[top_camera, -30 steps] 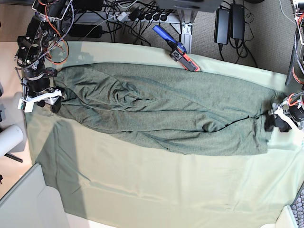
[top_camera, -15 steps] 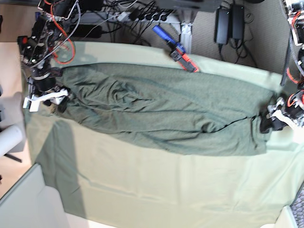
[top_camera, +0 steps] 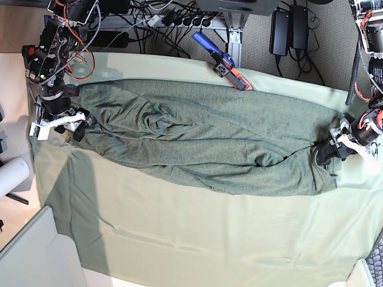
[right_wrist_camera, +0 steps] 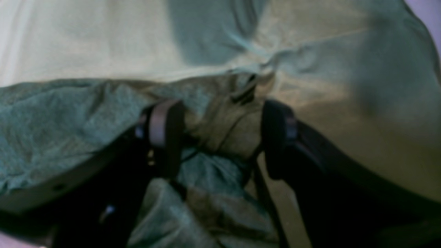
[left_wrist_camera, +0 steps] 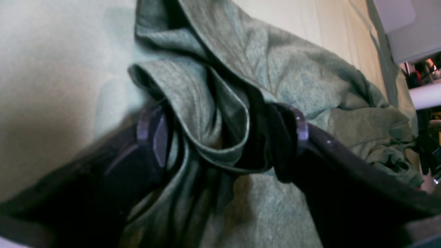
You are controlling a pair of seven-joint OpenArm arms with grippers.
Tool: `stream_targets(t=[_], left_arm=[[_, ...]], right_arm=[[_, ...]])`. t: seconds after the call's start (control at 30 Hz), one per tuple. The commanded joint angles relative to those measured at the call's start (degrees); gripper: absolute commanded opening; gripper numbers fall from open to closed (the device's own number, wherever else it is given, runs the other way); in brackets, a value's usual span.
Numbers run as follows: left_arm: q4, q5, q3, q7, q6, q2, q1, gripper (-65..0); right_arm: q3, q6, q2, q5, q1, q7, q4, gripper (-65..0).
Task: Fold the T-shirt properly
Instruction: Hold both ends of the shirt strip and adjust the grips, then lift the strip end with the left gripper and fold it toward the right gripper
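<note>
The T-shirt (top_camera: pixel 203 140) lies stretched left to right across the pale table cloth (top_camera: pixel 197 233), dark grey-green and wrinkled. My left gripper (top_camera: pixel 331 152) is at its right end. In the left wrist view the left gripper (left_wrist_camera: pixel 224 137) stands open, and a rolled fold of the T-shirt (left_wrist_camera: pixel 213 113) sits between its fingers (left_wrist_camera: pixel 153 137). My right gripper (top_camera: pixel 78 122) is at the shirt's left end. In the right wrist view the right gripper (right_wrist_camera: pixel 220 134) stands wide, and a bunch of the T-shirt (right_wrist_camera: pixel 51 117) fills the gap between its fingers (right_wrist_camera: pixel 165 131).
A blue and orange tool (top_camera: pixel 222 61) lies on the far edge of the table cloth. Cables and power bricks (top_camera: pixel 290 27) hang behind the table. A white roll (top_camera: pixel 12 174) sticks in at the left, and a pale panel (top_camera: pixel 30 251) sits at the bottom left.
My left gripper has slid leftward, and the shirt's right end has bunched inward with it. My right gripper has shifted slightly right at the left end.
</note>
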Motion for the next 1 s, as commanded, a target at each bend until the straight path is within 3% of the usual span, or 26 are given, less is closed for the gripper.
stream_targets(t=[0.0,0.07,0.17,0.23,0.47,0.97], left_arm=[[0.4,-0.1,0.1,1.1,-1.8,-0.6,-0.3,-20.6],[0.5,-1.0,0.1,1.1,-4.3,-0.6,-0.3,-26.8],[0.5,-1.3,0.1,0.7,-7.0,-0.6,-0.3,-53.4],[0.5,-1.3,0.1,0.2,-7.6,-0.6,-0.2,-65.0],[1.4,-1.3,-0.1,-3.3,-7.6,-1.0,-0.2,-65.0],[21.2,4.8,-0.6,-2.5,-7.6,0.0,1.7,-65.0]], right_arm=[[0.4,0.0,1.1,0.5,0.7,1.1,1.1,-29.4],[0.4,0.0,1.1,0.5,0.7,1.1,1.1,-29.4],[0.4,0.0,1.1,0.5,0.7,1.1,1.1,-29.4],[0.4,0.0,1.1,0.5,0.7,1.2,1.1,-29.4],[0.4,0.0,1.1,1.0,0.9,1.2,1.1,-29.4],[0.4,0.0,1.1,1.0,0.9,1.2,1.1,-29.4]])
